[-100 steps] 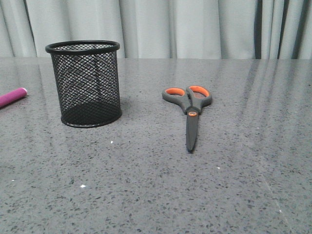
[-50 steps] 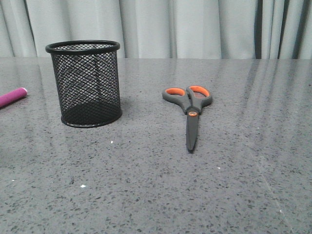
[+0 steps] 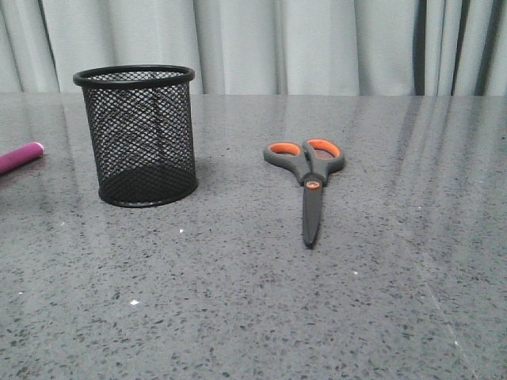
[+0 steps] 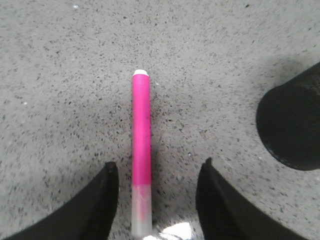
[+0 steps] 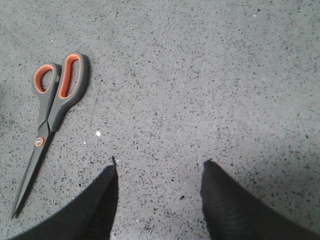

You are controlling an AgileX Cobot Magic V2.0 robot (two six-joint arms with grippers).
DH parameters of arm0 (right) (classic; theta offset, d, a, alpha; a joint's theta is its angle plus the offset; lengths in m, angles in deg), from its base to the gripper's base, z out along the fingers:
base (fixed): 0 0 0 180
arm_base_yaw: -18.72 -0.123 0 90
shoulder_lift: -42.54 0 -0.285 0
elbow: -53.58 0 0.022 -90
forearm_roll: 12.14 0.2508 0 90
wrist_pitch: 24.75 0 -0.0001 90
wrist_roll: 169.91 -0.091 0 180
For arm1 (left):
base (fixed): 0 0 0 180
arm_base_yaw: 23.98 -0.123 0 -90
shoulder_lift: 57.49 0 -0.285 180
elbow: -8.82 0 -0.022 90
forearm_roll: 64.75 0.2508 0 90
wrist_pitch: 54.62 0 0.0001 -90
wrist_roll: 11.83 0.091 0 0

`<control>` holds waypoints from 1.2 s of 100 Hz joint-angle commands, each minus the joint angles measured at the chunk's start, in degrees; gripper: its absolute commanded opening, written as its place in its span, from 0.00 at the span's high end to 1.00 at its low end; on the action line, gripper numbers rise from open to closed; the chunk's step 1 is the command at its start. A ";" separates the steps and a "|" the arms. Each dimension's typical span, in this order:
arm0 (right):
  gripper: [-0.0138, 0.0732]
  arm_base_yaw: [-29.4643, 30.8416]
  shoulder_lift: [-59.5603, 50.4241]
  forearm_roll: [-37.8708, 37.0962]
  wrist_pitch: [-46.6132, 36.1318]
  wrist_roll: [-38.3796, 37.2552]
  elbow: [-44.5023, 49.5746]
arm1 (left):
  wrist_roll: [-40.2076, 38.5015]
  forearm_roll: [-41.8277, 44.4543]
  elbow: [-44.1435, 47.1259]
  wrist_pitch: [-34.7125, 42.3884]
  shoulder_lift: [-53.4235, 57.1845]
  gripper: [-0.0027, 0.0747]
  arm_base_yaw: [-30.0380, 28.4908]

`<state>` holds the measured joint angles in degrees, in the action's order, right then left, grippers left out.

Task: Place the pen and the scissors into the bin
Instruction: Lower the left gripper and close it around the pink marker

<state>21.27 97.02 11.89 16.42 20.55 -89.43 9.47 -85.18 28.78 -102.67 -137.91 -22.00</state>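
The black mesh bin [image 3: 139,134] stands upright at the left of the table. The scissors [image 3: 309,178] lie flat to its right, handles away from me, blades shut. Only the end of the pink pen [image 3: 20,157] shows at the left edge of the front view. In the left wrist view my left gripper [image 4: 157,167] is open, its jaws on either side of the pen [image 4: 141,150] lying on the table, not touching it; the bin [image 4: 292,125] is off to one side. My right gripper [image 5: 159,167] is open and empty over bare table, the scissors [image 5: 52,115] off to one side.
A grey speckled table [image 3: 238,301] runs back to pale curtains [image 3: 277,43]. Neither arm shows in the front view.
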 commanded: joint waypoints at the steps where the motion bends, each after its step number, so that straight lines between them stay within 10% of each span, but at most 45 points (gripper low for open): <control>1: 0.45 -0.01 0.22 0.81 -2.43 0.89 -2.16 | 1.29 -1.31 -4.00 0.32 -2.97 0.53 -0.02; 80: 0.45 -0.01 0.22 0.81 -2.55 1.50 -2.16 | 2.79 -0.19 -11.71 -4.40 -20.58 0.54 0.90; 105: 0.45 -0.01 0.22 0.81 -2.55 1.50 -2.16 | 2.79 4.76 -11.71 -5.71 -21.04 1.00 5.20; 120: 0.45 -0.01 0.22 0.81 -2.44 1.50 -2.16 | 2.30 5.16 -11.71 -5.97 -20.76 0.99 5.97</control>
<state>21.27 97.02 11.89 16.43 21.25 -89.43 12.35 -79.47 17.68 -106.63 -159.92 -16.77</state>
